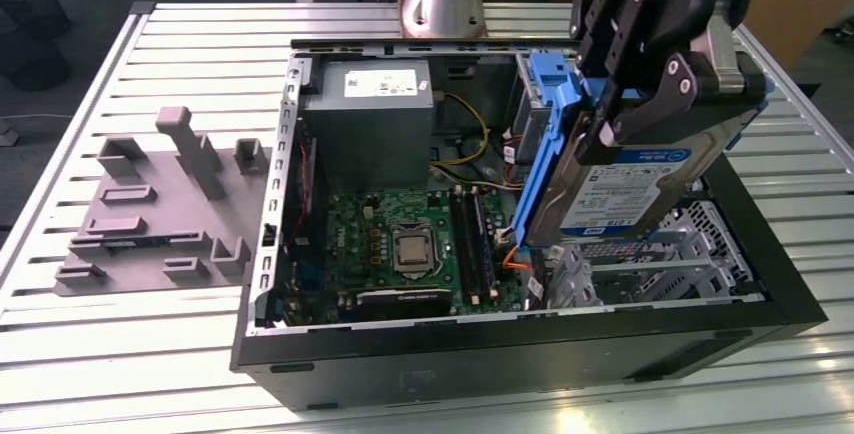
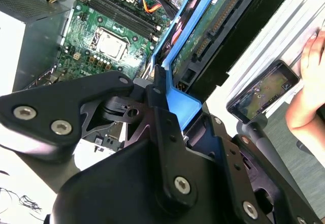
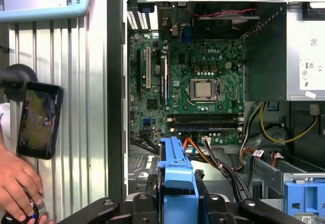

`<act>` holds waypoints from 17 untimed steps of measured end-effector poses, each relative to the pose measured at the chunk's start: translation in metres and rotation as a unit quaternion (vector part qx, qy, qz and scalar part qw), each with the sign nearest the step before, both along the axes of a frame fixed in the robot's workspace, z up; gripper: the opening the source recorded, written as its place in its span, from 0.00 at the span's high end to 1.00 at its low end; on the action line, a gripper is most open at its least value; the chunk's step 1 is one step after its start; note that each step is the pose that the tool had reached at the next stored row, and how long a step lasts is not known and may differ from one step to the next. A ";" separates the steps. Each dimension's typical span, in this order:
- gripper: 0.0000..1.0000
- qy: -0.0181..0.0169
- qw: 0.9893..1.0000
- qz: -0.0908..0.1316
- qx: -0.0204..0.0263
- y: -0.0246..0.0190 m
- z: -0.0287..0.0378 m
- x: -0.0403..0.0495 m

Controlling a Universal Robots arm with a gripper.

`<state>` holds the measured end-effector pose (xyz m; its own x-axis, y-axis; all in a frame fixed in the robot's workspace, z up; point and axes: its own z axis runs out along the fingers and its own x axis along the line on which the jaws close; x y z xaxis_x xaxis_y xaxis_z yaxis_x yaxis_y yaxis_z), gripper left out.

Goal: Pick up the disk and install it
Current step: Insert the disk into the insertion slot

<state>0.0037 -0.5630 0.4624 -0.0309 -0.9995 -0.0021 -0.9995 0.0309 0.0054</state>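
Observation:
In the exterior view my gripper (image 1: 641, 104) is shut on the disk (image 1: 627, 194), a silver drive with a white-and-blue label clipped in a blue frame (image 1: 545, 189). The disk hangs tilted, edge down, over the silver drive cage (image 1: 667, 269) at the exterior view's right of the open computer case (image 1: 507, 349). In the second wrist view the black fingers (image 2: 157, 112) clamp the blue frame (image 2: 185, 104), and the drive's green underside (image 2: 208, 36) shows. The frame's end (image 3: 177, 176) sits between the fingers in the first wrist view.
Inside the case lie the motherboard (image 1: 400, 244), a grey power-supply box (image 1: 367, 104) and loose cables (image 3: 223, 163). A blue bracket (image 3: 304, 198) sits in the bay. A grey fixture plate (image 1: 160, 204) lies outside. A person's hand (image 3: 18, 183) and a phone (image 3: 38, 120) are beside the case.

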 end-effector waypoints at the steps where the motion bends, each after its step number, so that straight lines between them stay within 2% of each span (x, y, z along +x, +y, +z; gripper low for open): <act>1: 0.64 0.000 1.000 0.000 0.000 0.0000 -0.0002 0.0000; 12: 0.64 0.000 1.000 0.000 0.000 0.0000 -0.0004 0.0007; 17: 0.64 0.000 1.000 0.000 0.000 0.0000 -0.0009 0.0114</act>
